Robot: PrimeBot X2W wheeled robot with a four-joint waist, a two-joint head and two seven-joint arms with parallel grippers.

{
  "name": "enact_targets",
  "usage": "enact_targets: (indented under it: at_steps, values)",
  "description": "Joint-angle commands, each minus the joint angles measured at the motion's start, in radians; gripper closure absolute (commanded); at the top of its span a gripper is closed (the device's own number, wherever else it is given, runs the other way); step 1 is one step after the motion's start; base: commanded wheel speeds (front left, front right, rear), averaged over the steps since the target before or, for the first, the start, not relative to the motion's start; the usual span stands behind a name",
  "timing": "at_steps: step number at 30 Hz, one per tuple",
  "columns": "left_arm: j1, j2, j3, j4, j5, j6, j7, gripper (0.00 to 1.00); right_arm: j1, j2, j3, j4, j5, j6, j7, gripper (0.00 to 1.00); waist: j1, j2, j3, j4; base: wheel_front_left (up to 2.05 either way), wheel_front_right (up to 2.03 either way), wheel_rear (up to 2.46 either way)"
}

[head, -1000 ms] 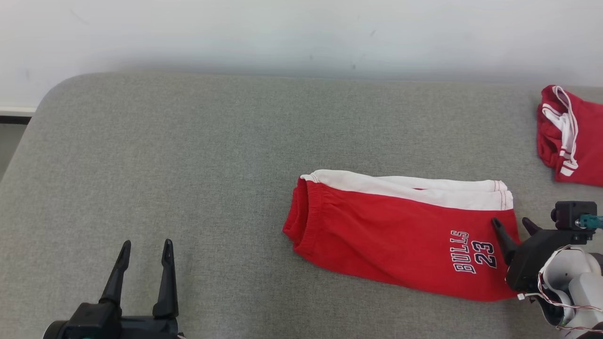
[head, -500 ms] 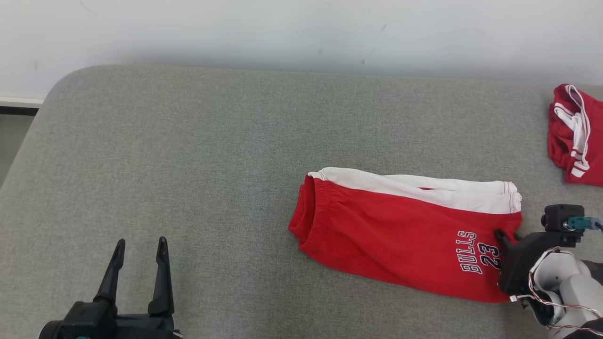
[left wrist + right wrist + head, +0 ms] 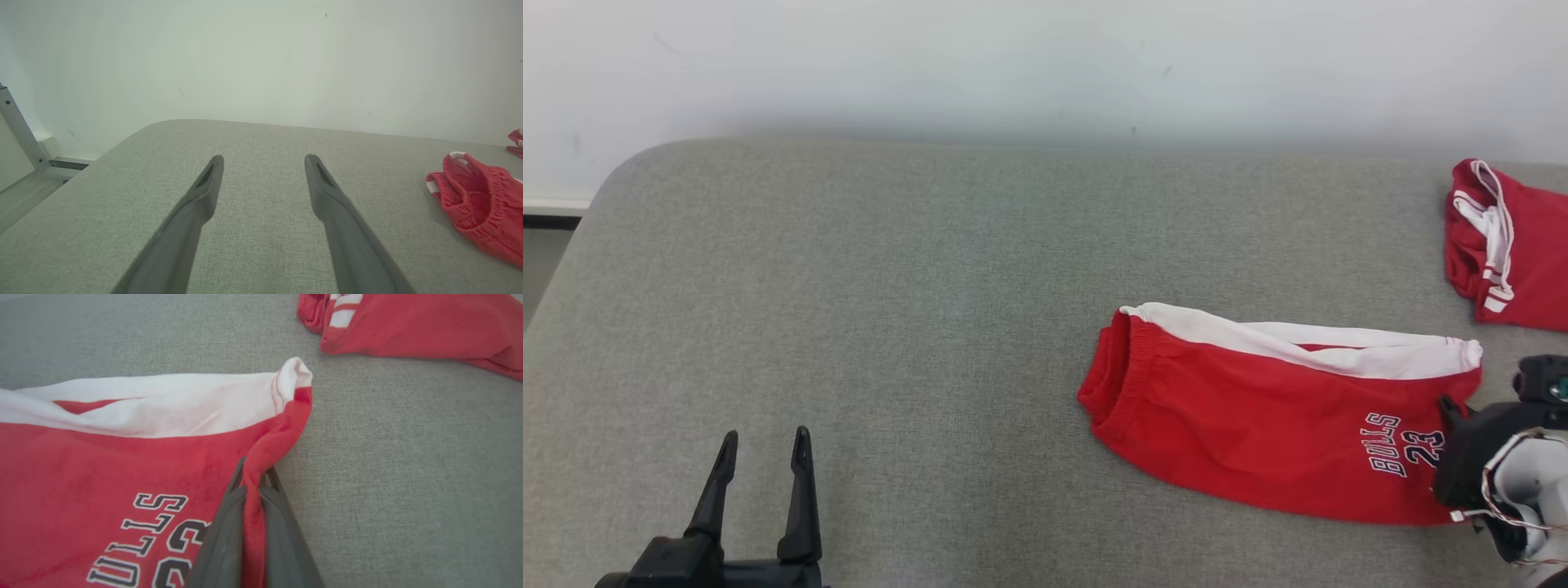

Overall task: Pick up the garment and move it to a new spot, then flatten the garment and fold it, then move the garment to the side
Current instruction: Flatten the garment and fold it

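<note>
Garment (image 3: 1258, 425): red shorts, white side band, "BULLS 23" print near the hem.
Pose: folded, legs stacked, lying flat, waistband toward the left.
Location: right part of the grey bench (image 3: 890, 327).
Hem: one red fold bunched, pinched by the right gripper (image 3: 255, 473).

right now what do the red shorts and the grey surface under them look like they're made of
Red shorts: soft matte knit, probably cotton jersey; it crumples into a ridge in the right gripper, and the waistband gathers. Grey surface: matte woven upholstery fabric, likely padded; fine weave and rounded corner.
</note>
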Motion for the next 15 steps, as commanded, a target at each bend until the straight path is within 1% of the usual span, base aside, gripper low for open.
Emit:
enact_targets:
  at_steps: [1, 4, 6, 7, 9, 15]
  values:
    - [0.018, 0.001, 0.007, -0.003, 0.007, 0.001, -0.003, 0.00, 0.002, 0.010, 0.010, -0.021, 0.010, -0.003, -0.006, 1.00, 0.0000, 0.0000, -0.012, -0.013, 0.00, 0.00, 0.00]
    - [0.032, 0.004, 0.015, -0.004, 0.006, 0.001, -0.003, 0.00, 0.002, 0.022, 0.029, -0.078, 0.040, -0.003, -0.003, 1.00, 0.0000, 0.0000, -0.019, -0.027, 0.00, 0.00, 0.00]
    - [0.043, 0.004, 0.018, -0.006, 0.009, 0.001, -0.003, 0.00, -0.002, 0.042, 0.050, -0.126, 0.063, -0.003, 0.007, 1.00, 0.0000, 0.0000, -0.023, -0.036, 0.00, 0.00, 0.00]
    - [0.043, 0.004, 0.018, -0.006, 0.009, 0.001, -0.003, 0.00, -0.002, 0.042, 0.050, -0.126, 0.063, -0.003, 0.007, 1.00, 0.0000, 0.0000, -0.023, -0.036, 0.00, 0.00, 0.00]
    - [0.051, 0.002, 0.020, -0.011, 0.013, 0.001, -0.003, 0.00, 0.000, 0.056, 0.070, -0.181, 0.079, -0.003, 0.023, 1.00, 0.0000, 0.0000, -0.026, -0.043, 0.00, 0.00, 0.00]
    - [0.041, -0.002, 0.010, -0.003, 0.015, 0.001, -0.003, 0.00, 0.012, 0.125, 0.122, -0.328, 0.131, -0.003, 0.096, 1.00, 0.0000, 0.0000, -0.025, -0.045, 0.00, 0.00, 0.00]
